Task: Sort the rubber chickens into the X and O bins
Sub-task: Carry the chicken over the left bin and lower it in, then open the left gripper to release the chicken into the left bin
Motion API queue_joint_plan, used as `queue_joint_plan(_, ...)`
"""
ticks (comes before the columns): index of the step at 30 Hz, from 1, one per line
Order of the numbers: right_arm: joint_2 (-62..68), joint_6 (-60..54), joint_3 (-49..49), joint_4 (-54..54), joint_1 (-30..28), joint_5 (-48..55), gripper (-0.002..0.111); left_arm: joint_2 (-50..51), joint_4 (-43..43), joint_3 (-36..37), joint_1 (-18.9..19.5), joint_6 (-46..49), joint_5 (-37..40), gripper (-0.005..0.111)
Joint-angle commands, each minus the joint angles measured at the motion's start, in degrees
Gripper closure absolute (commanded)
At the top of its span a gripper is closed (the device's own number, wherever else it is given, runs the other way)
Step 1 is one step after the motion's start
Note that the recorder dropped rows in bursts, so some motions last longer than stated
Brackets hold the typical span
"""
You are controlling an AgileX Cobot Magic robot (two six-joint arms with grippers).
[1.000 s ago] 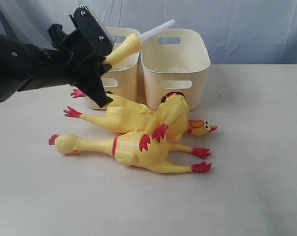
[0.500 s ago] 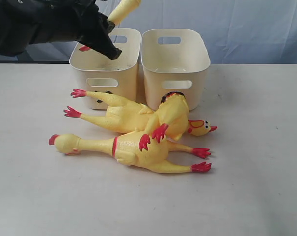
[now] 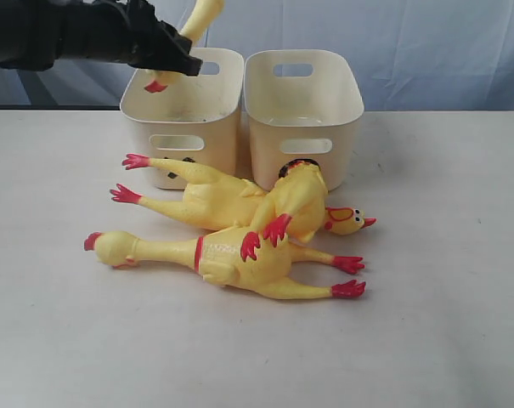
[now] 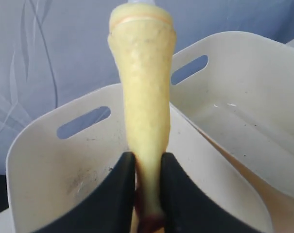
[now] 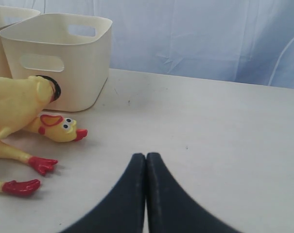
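My left gripper (image 3: pixel 187 61) is shut on a small yellow rubber chicken (image 4: pixel 144 87), whose body sticks up past the fingers while a red foot (image 3: pixel 155 86) hangs below. It hovers over the left cream bin (image 3: pixel 182 140); the right cream bin (image 3: pixel 303 144) stands beside it. Both bins' black front marks are mostly hidden by chickens. Three larger chickens lie piled in front of the bins: one with its head to the right (image 3: pixel 207 200), one with its head to the left (image 3: pixel 240 263), one on top (image 3: pixel 295 200). My right gripper (image 5: pixel 146 156) is shut and empty, high over the table.
The pale table (image 3: pixel 426 280) stretches out to the right of the chicken pile and in front of it. A blue cloth backdrop (image 3: pixel 426 51) hangs behind the bins. Both bins (image 4: pixel 40 160) (image 4: pixel 244 73) look empty inside.
My left gripper has carried the small chicken from in front of the left bin to over it. The piled chickens and the right gripper have not moved.
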Motion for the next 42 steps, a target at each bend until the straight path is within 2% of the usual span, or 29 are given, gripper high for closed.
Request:
queue_joint_plan(1,-0.3,0.1,0.3,0.1,-0.3,-0.4,0.109,3.1,-2.2,-0.8,1.6,0.1,1.1,0.107)
queue_joint_plan(15,-0.3,0.1,0.3,0.1,-0.3,-0.4,0.109,7.3,-1.5,-1.0,1.9,0.2,-1.6,0.105)
queue_joint_plan(19,-0.3,0.1,0.3,0.1,-0.3,-0.4,0.109,7.5,-1.5,-1.0,1.9,0.2,-2.2,0.093)
queue_joint_plan(25,-0.3,0.1,0.3,0.1,-0.3,-0.4,0.109,7.5,-1.5,-1.0,1.9,0.2,-2.6,0.064)
queue_joint_plan(29,-0.3,0.1,0.3,0.1,-0.3,-0.4,0.109,7.5,-1.7,-1.0,1.9,0.2,-2.8,0.05)
queue_joint_plan(32,-0.3,0.1,0.3,0.1,-0.3,-0.4,0.109,7.5,-1.7,-1.0,1.9,0.2,-2.8,0.046)
queue_joint_plan(42,-0.3,0.1,0.3,0.1,-0.3,-0.4,0.109,7.3,-1.7,-1.0,1.9,0.2,-2.4,0.046)
